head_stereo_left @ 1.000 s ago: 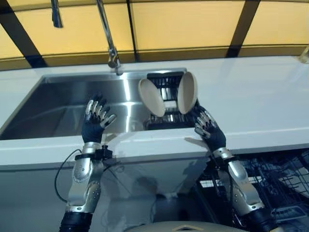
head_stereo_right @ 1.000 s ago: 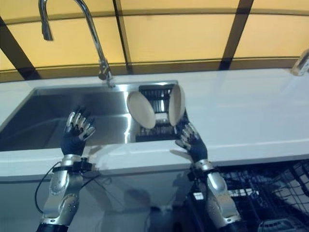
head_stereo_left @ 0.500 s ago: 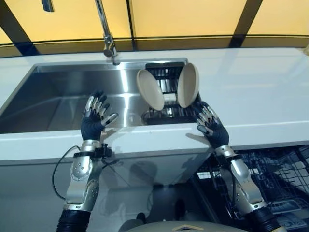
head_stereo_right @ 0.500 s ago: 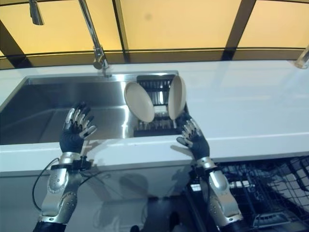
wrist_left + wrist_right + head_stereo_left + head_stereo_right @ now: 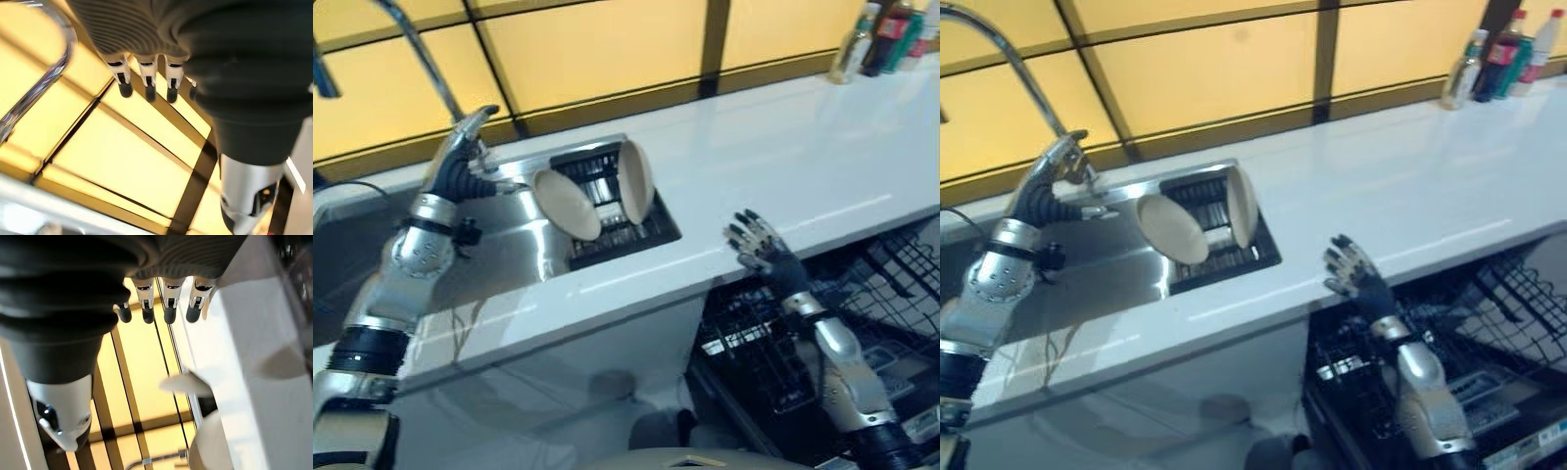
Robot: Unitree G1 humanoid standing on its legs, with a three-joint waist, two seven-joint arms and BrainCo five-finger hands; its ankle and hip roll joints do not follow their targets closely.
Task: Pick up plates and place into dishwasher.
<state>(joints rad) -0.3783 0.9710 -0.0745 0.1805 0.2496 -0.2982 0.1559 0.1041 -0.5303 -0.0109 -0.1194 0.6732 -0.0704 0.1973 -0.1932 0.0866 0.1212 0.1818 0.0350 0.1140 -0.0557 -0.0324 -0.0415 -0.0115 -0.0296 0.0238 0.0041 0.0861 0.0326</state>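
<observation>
Risen since a moment ago: left hand (image 5: 468, 125), up from the sink's front edge to beside the tap (image 5: 411, 44), fingers straight, holding nothing. Drawn back from the plates: right hand (image 5: 759, 245), now well to their right over the worktop's (image 5: 783, 166) front edge, fingers spread, also empty. Whole view swung rightward too, so part of that shift down to the camera.

Both plates (image 5: 566, 204) and (image 5: 635, 182) on edge in a dark rack (image 5: 612, 211) set in the sink (image 5: 524, 240), leaning apart, untouched by either hand. Probably a reset or approach step, with no plate lifted yet and the task barely begun.

Below the right hand: open dishwasher (image 5: 773, 343), wire racks pulled out and ready to receive. White glossy worktop running right to a few bottles (image 5: 881, 39) at the far end. Behind, a wall of yellow panels (image 5: 597, 49) split by dark bars.
</observation>
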